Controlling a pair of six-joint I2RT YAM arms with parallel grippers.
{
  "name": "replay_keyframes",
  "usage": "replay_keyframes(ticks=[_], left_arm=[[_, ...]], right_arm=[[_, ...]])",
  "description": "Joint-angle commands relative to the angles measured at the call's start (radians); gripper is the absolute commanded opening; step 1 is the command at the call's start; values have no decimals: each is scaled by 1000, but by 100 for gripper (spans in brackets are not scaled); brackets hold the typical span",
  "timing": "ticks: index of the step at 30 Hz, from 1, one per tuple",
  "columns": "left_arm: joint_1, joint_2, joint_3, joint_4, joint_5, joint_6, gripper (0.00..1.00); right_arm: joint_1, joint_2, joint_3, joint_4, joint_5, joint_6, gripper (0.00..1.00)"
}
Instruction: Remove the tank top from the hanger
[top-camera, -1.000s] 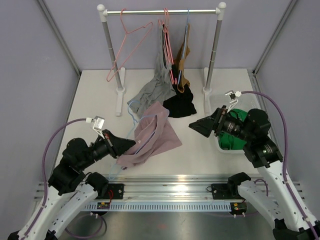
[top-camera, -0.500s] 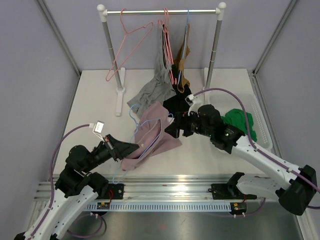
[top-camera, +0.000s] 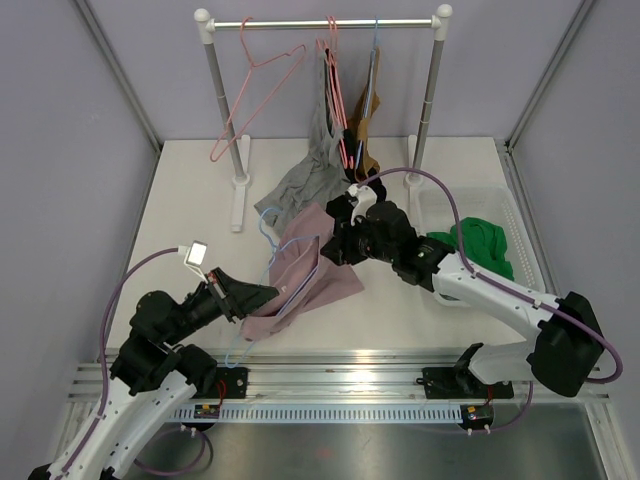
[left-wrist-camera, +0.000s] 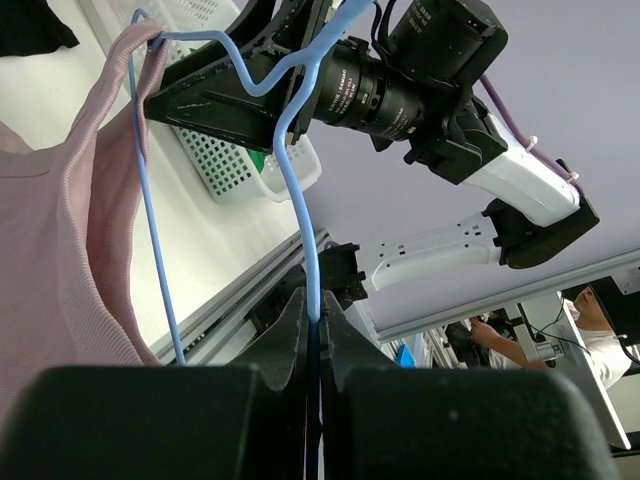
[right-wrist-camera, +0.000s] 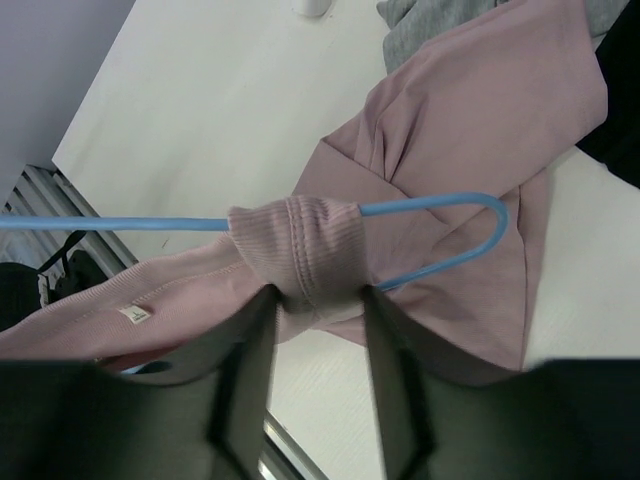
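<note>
The tank top (top-camera: 305, 270) is not off yet. In the overhead view the pink garment lies crumpled on the table (top-camera: 190, 190) just left of centre, well below the rack (top-camera: 325, 22) at the top of the frame, and the blue hanger (top-camera: 268, 232) is threaded through it. Your left gripper (left-wrist-camera: 315, 300), at the lower left of the overhead view, is clenched on the hanger's wire; its wrist view shows the two fingers pressed together with the blue wire rising from between them, so the hanger is anchored. Your right gripper (right-wrist-camera: 318, 300) reaches in from the right to the upper edge of the garment. In its wrist view, one strap (right-wrist-camera: 297, 245) sits bunched on the hanger's arm, close to the rounded end, and the fingers stand one on each side of that bunch. You cannot tell from these views whether they are pinching the fabric or only bracketing it. Judging by this, the setup is done, and what is left is the real work: secure that strap, slide it over the rounded end, then free the other shoulder, which these views do not show clearly.
</note>
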Motion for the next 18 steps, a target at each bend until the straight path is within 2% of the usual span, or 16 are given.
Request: replay_keyframes(ticks=[1,3,4,5,10,14,18], left_arm=[[-5,-6,24,73,46,-6,0],[-5,-4,32,59,45,11,0],[-5,-6,45,27,33,20,0],[-5,-7,55,16,30,29,0],[-5,-10,99,-86,16,98,0],[-5,0,176,-215,-1,201,0],[-3,0,199,-240,49,244,0]], right_arm=[[13,12,63,87,36,-33,42],[12,20,63,89,75,-41,31],[12,22,60,89,92,-41,12],[12,22,59,90,106,-46,1],[10,-1,49,61,253,-58,0],[-13,14,103,-63,475,-38,0],[-63,60,158,-135,502,-32,0]])
